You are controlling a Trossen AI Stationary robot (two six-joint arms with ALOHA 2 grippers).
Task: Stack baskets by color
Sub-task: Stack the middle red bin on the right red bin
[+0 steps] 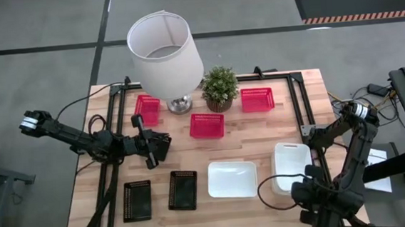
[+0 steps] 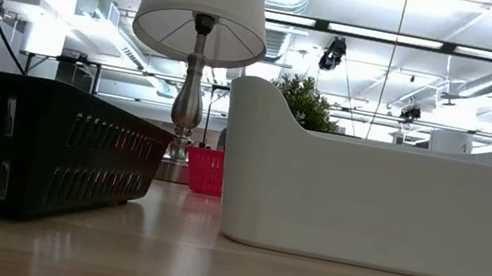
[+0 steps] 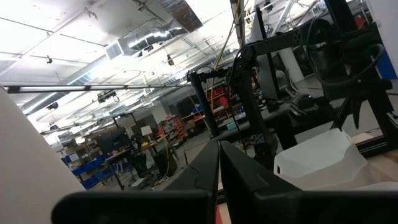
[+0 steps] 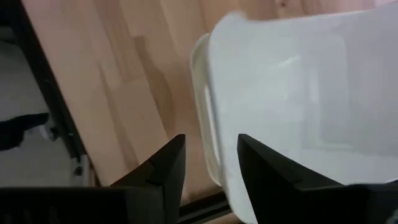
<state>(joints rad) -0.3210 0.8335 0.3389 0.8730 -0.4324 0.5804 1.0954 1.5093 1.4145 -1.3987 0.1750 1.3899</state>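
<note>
I see the white stack (image 1: 290,166) near the desk's (image 1: 247,135) right edge, a lip below its rim hinting at nested baskets; a single white basket (image 1: 232,179) lies just beside it, unstacked. Three red baskets (image 1: 207,125) sit apart toward the far edge, and two black ones (image 1: 183,190) show at the near edge. Most sorting remains, I judge. My right gripper (image 4: 208,163) is parted over that stack's rim, holding nothing. My left gripper (image 1: 150,147) hangs closed, empty, mid-left.
</note>
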